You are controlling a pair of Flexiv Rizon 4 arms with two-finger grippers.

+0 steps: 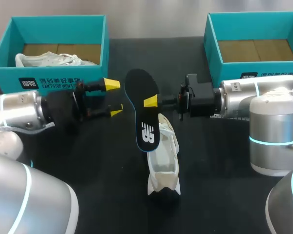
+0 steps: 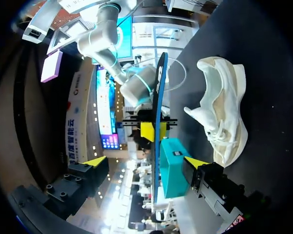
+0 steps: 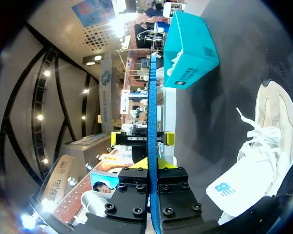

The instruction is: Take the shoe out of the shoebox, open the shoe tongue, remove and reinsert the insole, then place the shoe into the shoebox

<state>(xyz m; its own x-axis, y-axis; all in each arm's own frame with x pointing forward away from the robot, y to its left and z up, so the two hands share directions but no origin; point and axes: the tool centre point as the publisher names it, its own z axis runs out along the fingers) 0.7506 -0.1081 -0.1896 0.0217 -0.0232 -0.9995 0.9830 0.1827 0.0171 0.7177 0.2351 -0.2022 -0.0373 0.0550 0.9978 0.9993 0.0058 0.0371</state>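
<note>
Head view: right gripper point(image 1: 151, 101) comes in from the right and pinches the black insole point(image 1: 142, 109) at its long edge, about mid-length. The insole is up off the table point(image 1: 88, 165), top face toward the camera, its lower end over the shoe. The white shoe point(image 1: 164, 163) lies on the table just below the insole, betw. the two arms, opening up. Left gripper point(image 1: 114, 98) is just left of the insole, fingers spread wide, holding nothing, not touching it. Left shoebox point(image 1: 56, 78) at the back left has a second shoe point(image 1: 49, 59) inside. Right shoebox point(image 1: 224, 66) at the back right shows only its brown floor.

Left wrist view: left gripper point(image 2: 145, 161) has its yellow tips far apart. The insole point(image 2: 158, 97) stands edge-on ahead of them, w/ the right gripper point(image 2: 147, 130) clamped on it from the far side. The shoe point(image 2: 224, 112) lies on the table beside the insole, tongue pulled open.

Right wrist view: right gripper point(image 3: 153, 166) has both fingers pressed onto the insole point(image 3: 152, 97), seen edge-on as a thin blue line. Left gripper point(image 3: 142, 138) faces it past the insole, tips apart. The shoe point(image 3: 261, 156) is on the table to one side, the left shoebox point(image 3: 190, 53) farther off.
</note>
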